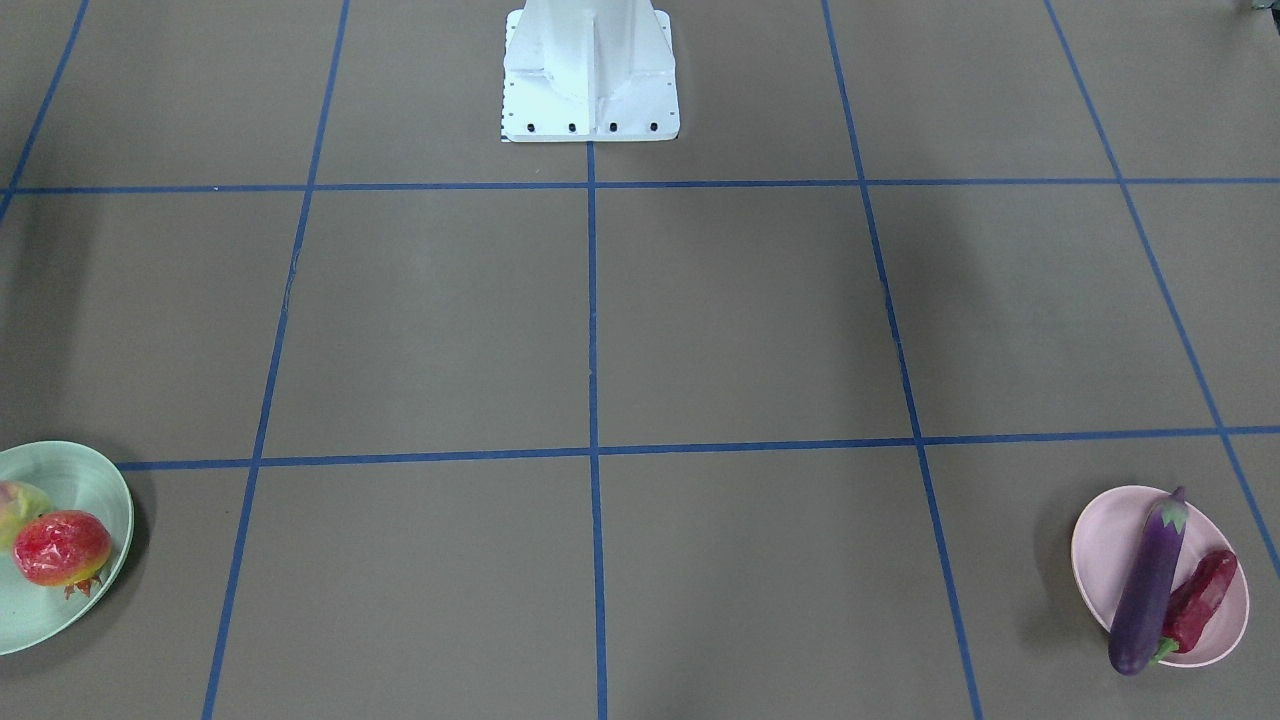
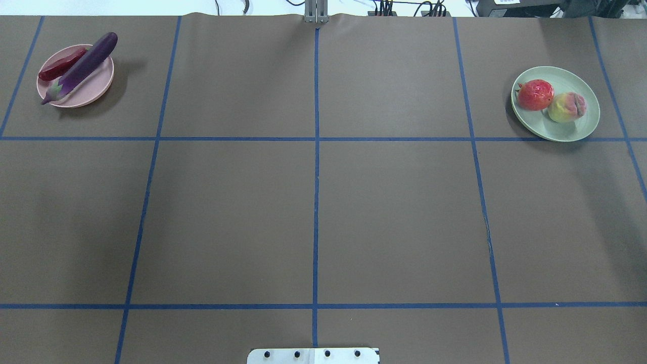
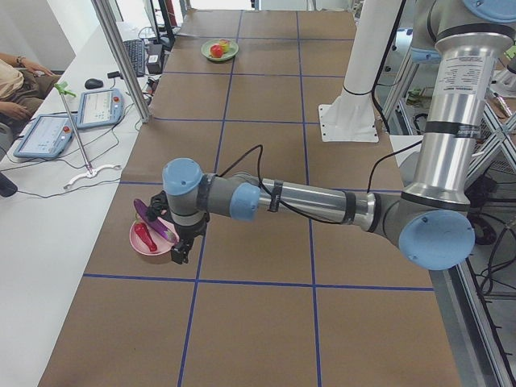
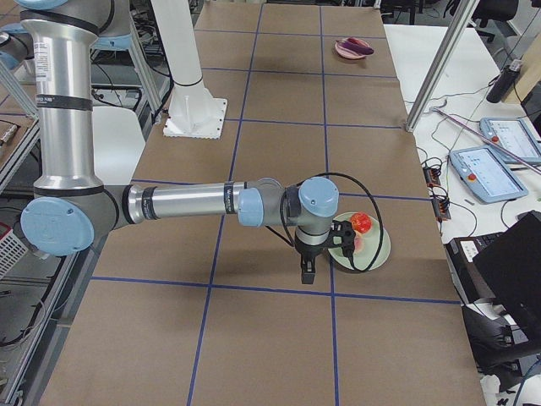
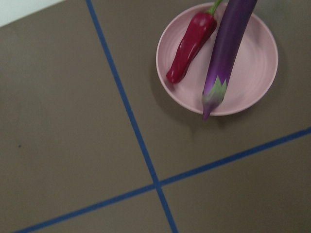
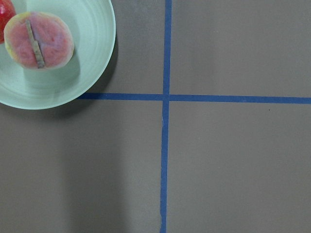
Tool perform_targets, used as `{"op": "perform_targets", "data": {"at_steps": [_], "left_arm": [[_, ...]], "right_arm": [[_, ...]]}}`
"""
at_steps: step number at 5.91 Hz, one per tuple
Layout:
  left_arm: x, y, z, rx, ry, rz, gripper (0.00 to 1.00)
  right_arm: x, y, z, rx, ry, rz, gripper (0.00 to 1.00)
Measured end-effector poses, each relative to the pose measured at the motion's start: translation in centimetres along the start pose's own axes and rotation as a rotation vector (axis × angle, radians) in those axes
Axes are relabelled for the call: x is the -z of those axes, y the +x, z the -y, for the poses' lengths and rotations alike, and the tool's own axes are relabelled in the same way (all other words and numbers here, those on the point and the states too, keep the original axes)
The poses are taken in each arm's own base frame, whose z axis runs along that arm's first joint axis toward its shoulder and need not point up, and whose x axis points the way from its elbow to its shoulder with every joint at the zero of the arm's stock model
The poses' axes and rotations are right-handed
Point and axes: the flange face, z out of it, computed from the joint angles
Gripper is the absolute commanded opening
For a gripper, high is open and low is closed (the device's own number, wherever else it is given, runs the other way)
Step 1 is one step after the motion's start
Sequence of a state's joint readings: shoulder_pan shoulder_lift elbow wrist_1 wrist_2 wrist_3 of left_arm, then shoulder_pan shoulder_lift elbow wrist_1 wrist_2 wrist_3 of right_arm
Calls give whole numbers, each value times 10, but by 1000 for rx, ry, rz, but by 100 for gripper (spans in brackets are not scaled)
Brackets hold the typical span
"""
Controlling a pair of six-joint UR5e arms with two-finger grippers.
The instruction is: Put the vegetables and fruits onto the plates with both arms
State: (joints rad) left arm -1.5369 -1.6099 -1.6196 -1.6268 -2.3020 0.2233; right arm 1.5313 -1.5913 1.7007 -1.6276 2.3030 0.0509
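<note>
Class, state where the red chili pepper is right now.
In the overhead exterior view, the chili pepper lies on the pink plate at the view's top left, on the robot's left side, beside the eggplant.

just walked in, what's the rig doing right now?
Sorting looks done. The eggplant and chili lie on the pink plate, with the eggplant overhanging the rim. The pomegranate and peach sit on the green plate. The left gripper hangs beside the pink plate and the right gripper beside the green one. With all four items plated, neither carries anything. The grippers show only in the side views, so I can't tell whether they're open or shut.
</note>
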Motion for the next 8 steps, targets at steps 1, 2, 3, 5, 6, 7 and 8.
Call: {"op": "perform_targets", "data": {"at_steps": [1, 2, 3, 5, 6, 7, 8], "left_arm": [[-17, -6, -43, 30, -40, -11, 100], [-24, -9, -63, 47, -59, -17, 100], [-25, -12, -72, 62, -64, -18, 100], [-19, -16, -75, 72, -51, -14, 100], [-14, -13, -73, 59, -38, -9, 100], [-10, -11, -70, 43, -26, -3, 100], [-9, -10, -70, 34, -18, 2, 100]], "right_arm": [[2, -2, 3, 5, 3, -7, 100], [6, -4, 7, 8, 5, -29, 100], [13, -8, 16, -4, -7, -51, 100], [25, -17, 25, -45, -51, -66, 100], [26, -17, 24, -53, -58, -66, 100], [24, -17, 23, -58, -62, -65, 100], [24, -16, 22, -61, -65, -65, 100]]}}
